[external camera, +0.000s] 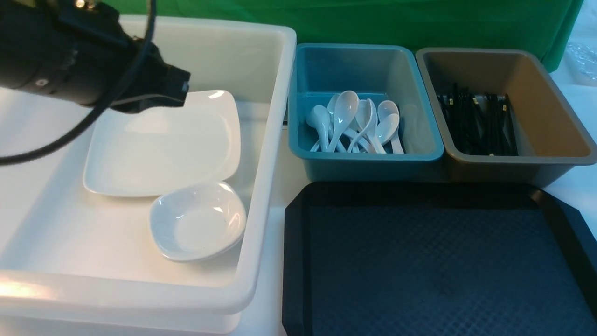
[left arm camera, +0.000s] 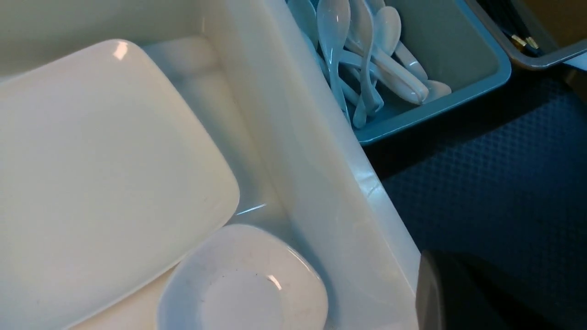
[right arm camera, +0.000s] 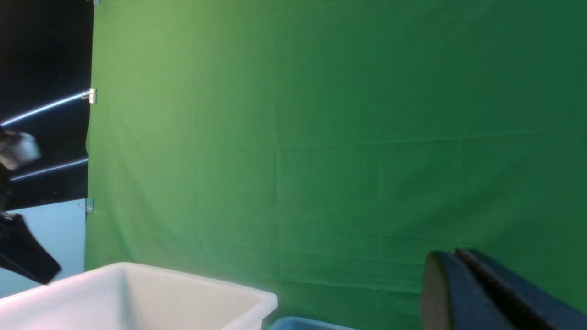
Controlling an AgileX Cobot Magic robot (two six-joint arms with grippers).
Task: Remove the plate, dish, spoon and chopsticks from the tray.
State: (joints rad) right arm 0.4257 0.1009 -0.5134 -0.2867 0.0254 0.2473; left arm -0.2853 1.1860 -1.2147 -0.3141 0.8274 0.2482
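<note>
Tray [external camera: 433, 261] lies bare; beside it, plate [external camera: 163, 144] and dish [external camera: 198, 220] sit sorted in the tub [external camera: 261, 186]. Both grippers closed, empty.

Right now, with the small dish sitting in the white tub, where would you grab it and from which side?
Probably the dish rim nearest the robot, coming from above. Its raised, flared edge gives fingers something to pinch, one inside and one outside. The far rim overlaps the plate, and the right edge sits close to the tub wall, so those sides look cramped.
</note>
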